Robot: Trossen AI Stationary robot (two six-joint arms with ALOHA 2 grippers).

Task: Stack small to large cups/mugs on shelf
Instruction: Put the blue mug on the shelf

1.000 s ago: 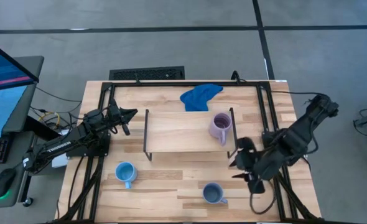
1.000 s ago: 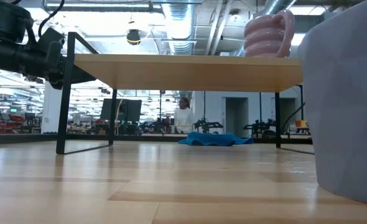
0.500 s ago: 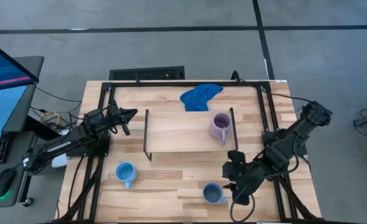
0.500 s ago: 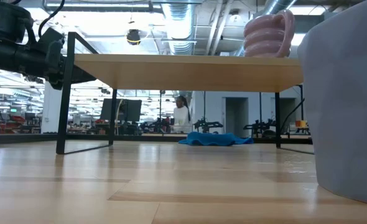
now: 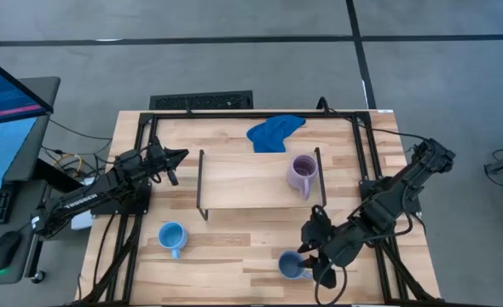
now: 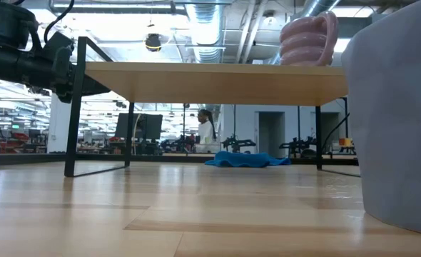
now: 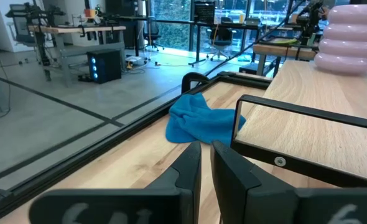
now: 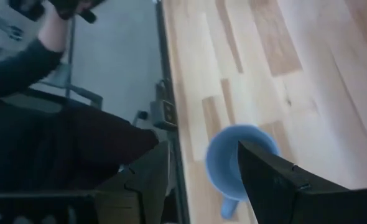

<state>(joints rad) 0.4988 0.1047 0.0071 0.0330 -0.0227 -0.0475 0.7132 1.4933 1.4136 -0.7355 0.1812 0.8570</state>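
Observation:
The lilac mug (image 5: pixel 302 174) stands upright on the right end of the light-wood shelf (image 5: pixel 243 181); it also shows in the low view (image 6: pixel 310 36). The sky-blue mug (image 5: pixel 171 236) stands on the table near the shelf's left front. The grey-blue mug (image 5: pixel 291 265) stands on the table near the front edge and fills the low view's right (image 6: pixel 403 121). My right gripper (image 5: pixel 309 258) is part open, still well above it; in its wrist view the mug (image 8: pixel 241 158) lies between the fingers, untouched. My left gripper (image 5: pixel 173 162) is shut, left of the shelf.
A bright blue cloth (image 5: pixel 274 132) lies behind the shelf, near the far edge. Black frame rails (image 5: pixel 367 170) run along the table's sides. A person's dark sleeve (image 8: pixel 28 62) shows beyond the table's near edge. Bare wood lies between the two mugs on the table.
My right gripper has gone toward the table's near edge and to the left, slightly down, and now hangs well above the grey-blue mug. The mugs have stayed where they were.

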